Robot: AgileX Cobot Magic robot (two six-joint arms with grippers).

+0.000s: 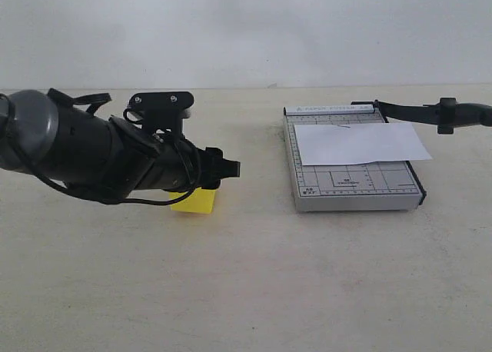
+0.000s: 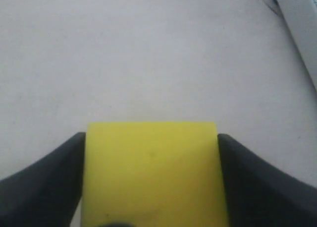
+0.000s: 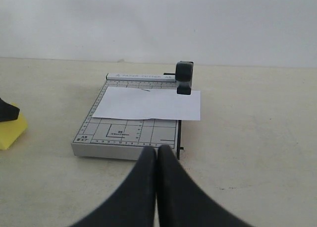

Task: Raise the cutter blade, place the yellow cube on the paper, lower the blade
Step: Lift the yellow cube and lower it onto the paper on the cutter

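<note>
The yellow cube [image 2: 151, 172] fills the gap between my left gripper's [image 2: 151, 187] black fingers [image 2: 44, 182], which press on both of its sides. In the exterior view this cube [image 1: 194, 203] sits low at the table under the left gripper [image 1: 224, 168], left of the cutter. The cutter blade [image 1: 430, 112] is raised off the grey gridded base [image 1: 350, 184], its handle end [image 3: 184, 77] in the air. The white paper [image 1: 360, 143] lies across the base. My right gripper [image 3: 157, 148] is shut on nothing, in front of the base's near edge [image 3: 119, 151]. It does not show in the exterior view.
The cutter stands right of centre on a pale tabletop [image 1: 254, 290]. A white wall [image 1: 246, 29] runs behind the table. The bulky left arm [image 1: 77, 144] reaches in from the left edge.
</note>
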